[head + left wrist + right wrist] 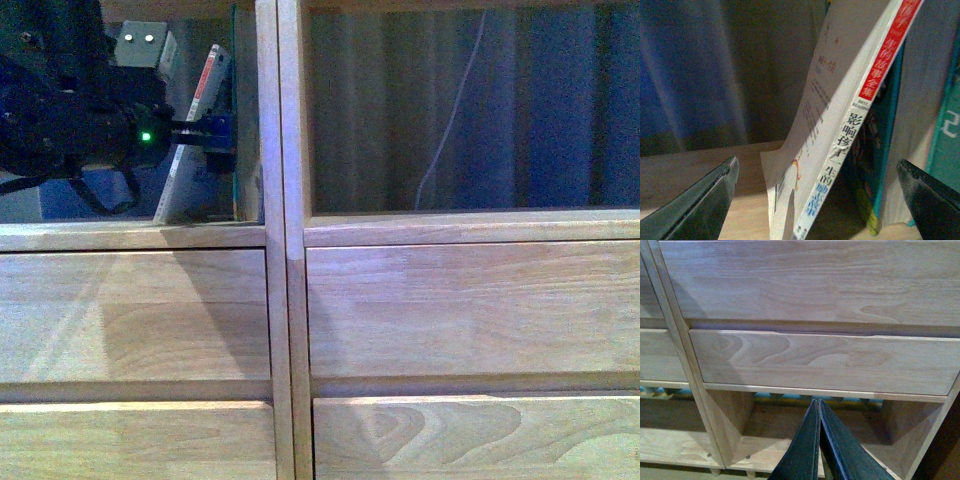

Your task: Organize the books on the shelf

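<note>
Your left gripper (817,200) stands wide open, holding nothing, either side of the leaning paperback (840,145) in the shelf's (280,240) upper left cubby; it's thin, light and floppy, so pinch near the spine. Your right gripper (819,440) is closed, empty

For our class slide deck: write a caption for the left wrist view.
Open left gripper faces a leaning white book in the shelf cubby.

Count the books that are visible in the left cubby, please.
2, possibly more hidden. The white book leans tilted between the open left gripper fingers; the teal book stands right behind it, nearer the cubby wall.
</note>
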You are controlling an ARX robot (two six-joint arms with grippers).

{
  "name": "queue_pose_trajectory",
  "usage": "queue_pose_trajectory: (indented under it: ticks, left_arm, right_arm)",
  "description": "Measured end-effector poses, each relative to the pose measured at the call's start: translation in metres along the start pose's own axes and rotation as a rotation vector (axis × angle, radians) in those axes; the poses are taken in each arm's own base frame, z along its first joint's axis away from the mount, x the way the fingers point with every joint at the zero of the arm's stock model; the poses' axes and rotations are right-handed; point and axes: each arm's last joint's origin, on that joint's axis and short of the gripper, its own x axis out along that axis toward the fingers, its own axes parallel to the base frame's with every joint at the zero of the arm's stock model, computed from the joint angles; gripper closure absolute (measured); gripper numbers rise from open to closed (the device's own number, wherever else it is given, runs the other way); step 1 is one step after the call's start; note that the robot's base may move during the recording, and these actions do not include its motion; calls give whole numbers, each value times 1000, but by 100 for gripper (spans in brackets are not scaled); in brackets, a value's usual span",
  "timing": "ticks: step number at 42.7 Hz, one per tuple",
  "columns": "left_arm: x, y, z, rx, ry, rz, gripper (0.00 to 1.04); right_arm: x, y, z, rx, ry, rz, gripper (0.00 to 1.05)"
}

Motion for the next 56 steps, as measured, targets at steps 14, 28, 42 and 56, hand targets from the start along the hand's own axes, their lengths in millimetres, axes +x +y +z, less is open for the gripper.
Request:
queue_pose_trajectory:
  ticks: [14,28,42,56]
  left_arm:
    - [-96,3,35,-8,-97,34,7]
    - [-212,1,46,-43,-74,151,7]
    - [-314,-4,-7,-10,25,176,7]
    - [-368,2,-56,-70,83,157,7]
  right_arm:
    - [0,0,0,0,-2,0,102]
    - [0,0,0,-2,-2,0,60]
    - [0,0,0,-2,-2,0,8]
    - [0,0,0,-2,-2,0,7]
